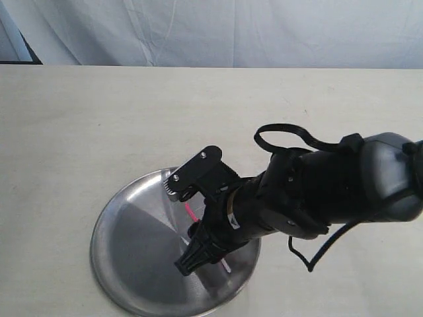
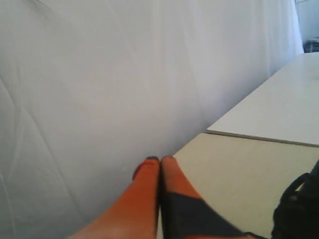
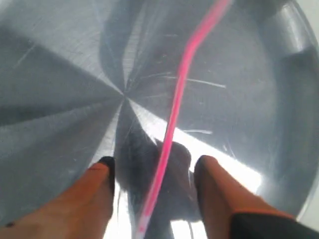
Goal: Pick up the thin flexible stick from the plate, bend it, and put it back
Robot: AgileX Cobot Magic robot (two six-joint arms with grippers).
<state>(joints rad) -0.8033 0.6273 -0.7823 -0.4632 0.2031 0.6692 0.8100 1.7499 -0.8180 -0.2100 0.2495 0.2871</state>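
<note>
We've got the R gripper (image 1: pixel 182 224) (image 3: pixel 154 164) about half open over the round shiny stainless-steel plate (image 1: pixel 132 244) (image 3: pixel 60 74), w/ the thin pink-red plastic stick (image 1: pixel 190 212) (image 3: pixel 177 99) running btwn its two orange fingers (image 3: pixel 99 199). Neither finger seems to touch it, so nothing's grasped atm. The stick is inside the plate, on the side nearer the R arm, w/ a slight kink partway along. Can't tell for sure if it's lying flat on the metal. The plate sits on the beige tabletop (image 1: pixel 99 112), low in the exterior view. The L gripper (image 2: pixel 159 160) is up by the white cloth backdrop (image 2: pixel 99 74), tips pressed together w/ nothing btwn them.
</note>
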